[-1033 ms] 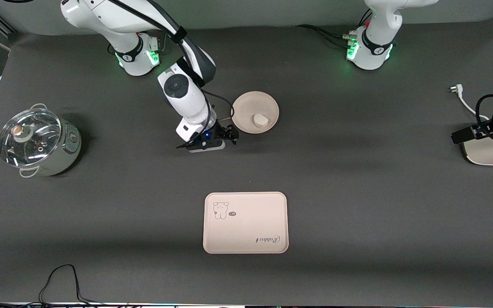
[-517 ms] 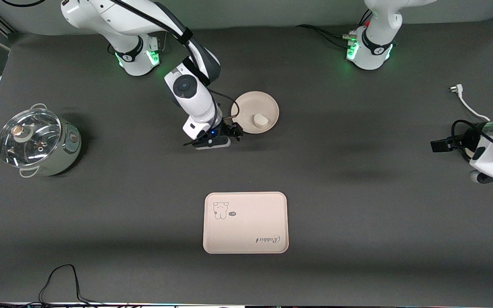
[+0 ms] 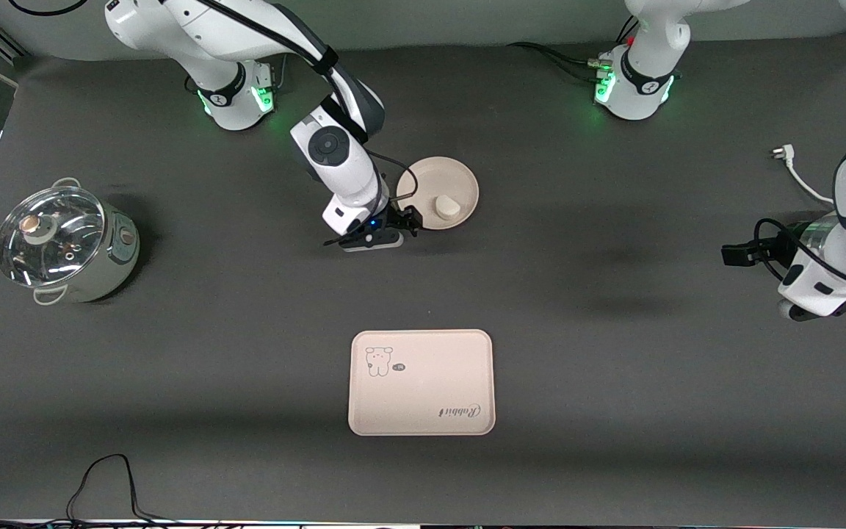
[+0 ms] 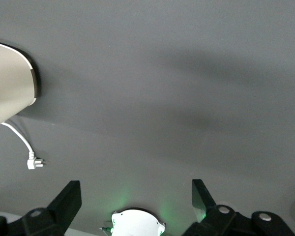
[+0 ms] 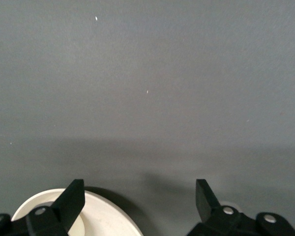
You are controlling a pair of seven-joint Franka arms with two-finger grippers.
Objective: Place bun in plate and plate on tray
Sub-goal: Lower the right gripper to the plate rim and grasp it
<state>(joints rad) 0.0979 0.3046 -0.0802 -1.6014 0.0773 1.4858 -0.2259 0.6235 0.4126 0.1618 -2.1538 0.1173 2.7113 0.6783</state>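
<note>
Overall, a dark grey table (image 3: 614,353) fills the frame; a glass-lidded pot (image 3: 63,242) sits at centre-left of the frame, a white plug (image 3: 781,153) at upper right. The bun (image 3: 446,207) lies in the plate (image 3: 423,176), upper centre; the tray (image 3: 421,382) lies lower centre, nothing between them. Right gripper (image 3: 408,222), jaws spread and empty, sits at the plate's rim; left gripper (image 4: 135,196), equally spread and empty, waits over bare table at the frame's right edge.

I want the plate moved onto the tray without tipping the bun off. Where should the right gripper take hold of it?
Probably the raised rim of the plate at the edge toward the right arm's end of the table, where the open right gripper already sits. The plate is too wide to span, so one finger would go inside the rim, one outside. The bun lies clear of that spot. Keep the plate level on the way to the tray.
</note>
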